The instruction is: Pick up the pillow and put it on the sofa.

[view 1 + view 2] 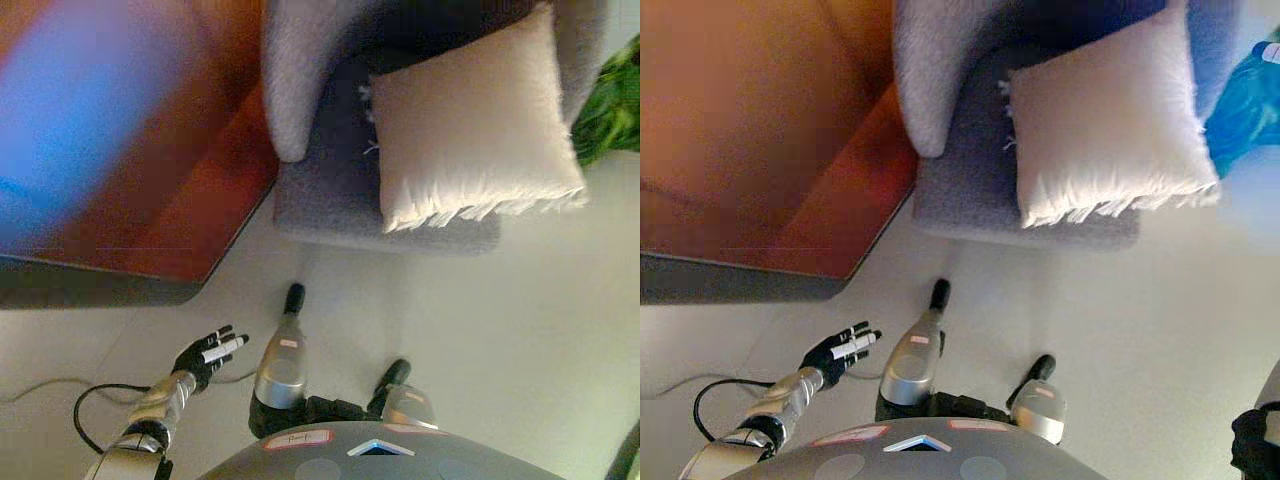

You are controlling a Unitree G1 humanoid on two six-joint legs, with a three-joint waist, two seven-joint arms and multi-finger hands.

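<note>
A cream pillow [470, 120] with a fringed edge lies on the seat of a grey sofa [330, 190], leaning against its back. My left hand [208, 352] is low at the lower left, over the pale floor, well short of the sofa, with its fingers straight and empty. My right hand [1252, 440] shows only as a dark shape at the lower right edge of the right eye view, far from the pillow.
The sofa's thick grey armrest [295, 70] stands left of the pillow. A red-brown surface [200, 200] with a dark edge fills the left side. A green plant [610, 100] is right of the sofa. Pale floor [480, 330] lies before the sofa.
</note>
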